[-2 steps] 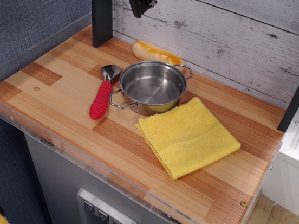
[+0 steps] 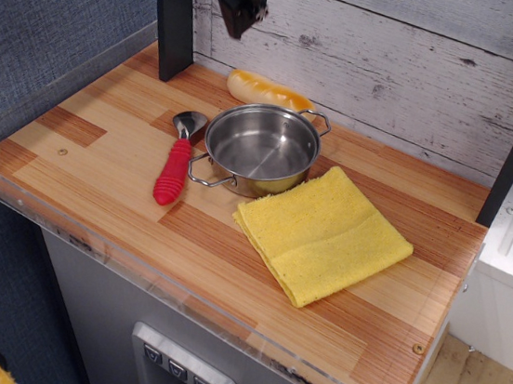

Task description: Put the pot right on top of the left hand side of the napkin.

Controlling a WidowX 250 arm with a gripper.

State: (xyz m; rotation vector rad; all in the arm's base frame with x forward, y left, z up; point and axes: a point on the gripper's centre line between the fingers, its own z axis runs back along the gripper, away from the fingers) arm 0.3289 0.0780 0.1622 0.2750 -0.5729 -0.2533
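Note:
The shiny steel pot point(image 2: 260, 149) with two wire loop handles stands upright and empty on the wooden table, its right side touching the far left corner of the yellow napkin point(image 2: 322, 234). The napkin lies flat and folded to the pot's right and front. My gripper point(image 2: 238, 12) hangs high at the top of the frame, above and behind the pot, well apart from it. It holds nothing. Its fingers are wide open.
A red-handled metal spoon point(image 2: 176, 164) lies just left of the pot. A bread roll point(image 2: 267, 90) lies behind the pot by the white plank wall. A black post point(image 2: 173, 18) stands at the back left. A clear acrylic rim point(image 2: 179, 286) edges the table.
The gripper has shifted slightly at the top of the frame. The pot, napkin, spoon and roll have not moved.

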